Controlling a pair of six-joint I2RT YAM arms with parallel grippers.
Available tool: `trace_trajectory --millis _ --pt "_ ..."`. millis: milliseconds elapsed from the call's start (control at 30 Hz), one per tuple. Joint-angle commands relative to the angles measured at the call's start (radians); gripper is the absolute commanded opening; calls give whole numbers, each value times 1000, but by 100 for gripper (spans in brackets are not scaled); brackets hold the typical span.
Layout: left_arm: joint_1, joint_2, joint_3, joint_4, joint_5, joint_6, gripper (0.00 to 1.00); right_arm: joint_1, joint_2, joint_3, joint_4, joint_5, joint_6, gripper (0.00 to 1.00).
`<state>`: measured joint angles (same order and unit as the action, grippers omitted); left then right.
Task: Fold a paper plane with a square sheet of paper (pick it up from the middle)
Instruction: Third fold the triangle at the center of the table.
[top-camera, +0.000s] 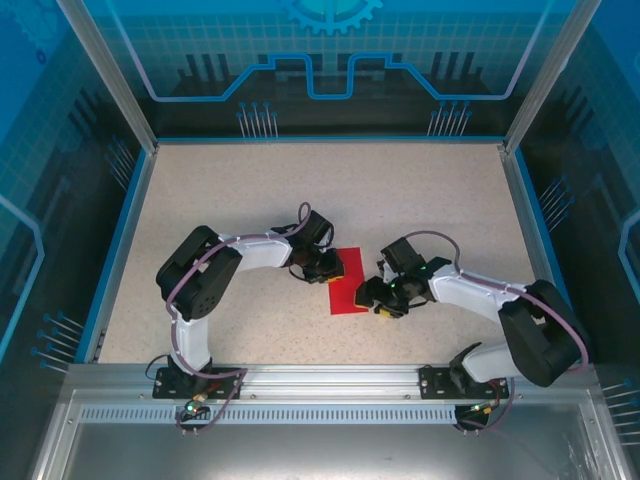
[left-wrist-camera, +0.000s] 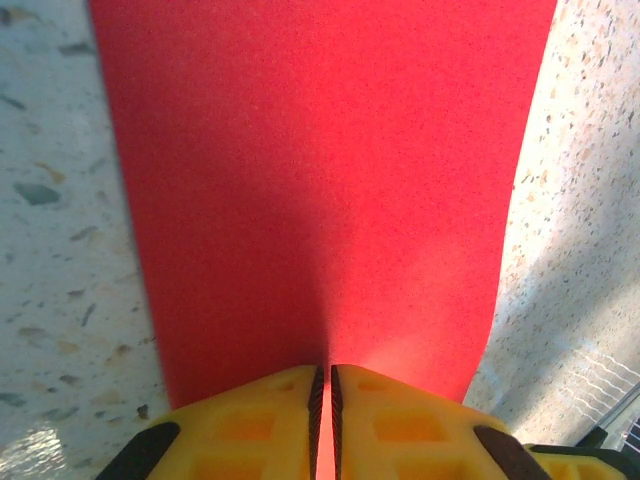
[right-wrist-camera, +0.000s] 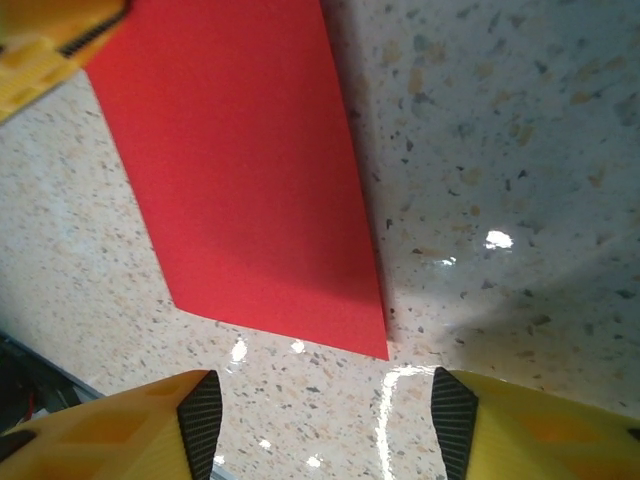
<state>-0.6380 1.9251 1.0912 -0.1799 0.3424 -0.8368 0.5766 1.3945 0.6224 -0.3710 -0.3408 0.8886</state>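
Top external view: the sheet (top-camera: 350, 283) lies flat near the middle of the table (top-camera: 250, 200), between the two arms. It looks like a narrow oblong, not a square, so I judge it is already folded once in half. The left gripper (top-camera: 325, 266) sits at the sheet's far left edge. In the left wrist view its yellow fingers (left-wrist-camera: 260, 420) are drawn almost together, with a sliver of red in the slit between them, but they are not yet pinching that edge. A soft change of shade runs up the paper from the fingertips. The right gripper (top-camera: 378, 297) hangs just beside the sheet's near right corner. In the right wrist view its fingers (right-wrist-camera: 200, 405) stand well apart with only bare table between them, and the red corner lies just ahead of the tips.

The step in hand looks like an early fold, with no edge anchored yet. The next move probably calls for the right fingers to slide forward and catch that corner without dragging the sheet away from the left fingers
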Motion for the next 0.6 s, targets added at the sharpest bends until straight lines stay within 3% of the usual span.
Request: trace_trajectory --millis 0,267,567 --pt "-1 28 -13 -55 -48 8 14 21 27 11 18 5 2 57" --pt "-2 29 -14 -59 -49 6 14 28 47 12 52 -6 -2 46" --pt "-1 32 -13 -63 -51 4 14 28 73 20 66 8 -1 44"
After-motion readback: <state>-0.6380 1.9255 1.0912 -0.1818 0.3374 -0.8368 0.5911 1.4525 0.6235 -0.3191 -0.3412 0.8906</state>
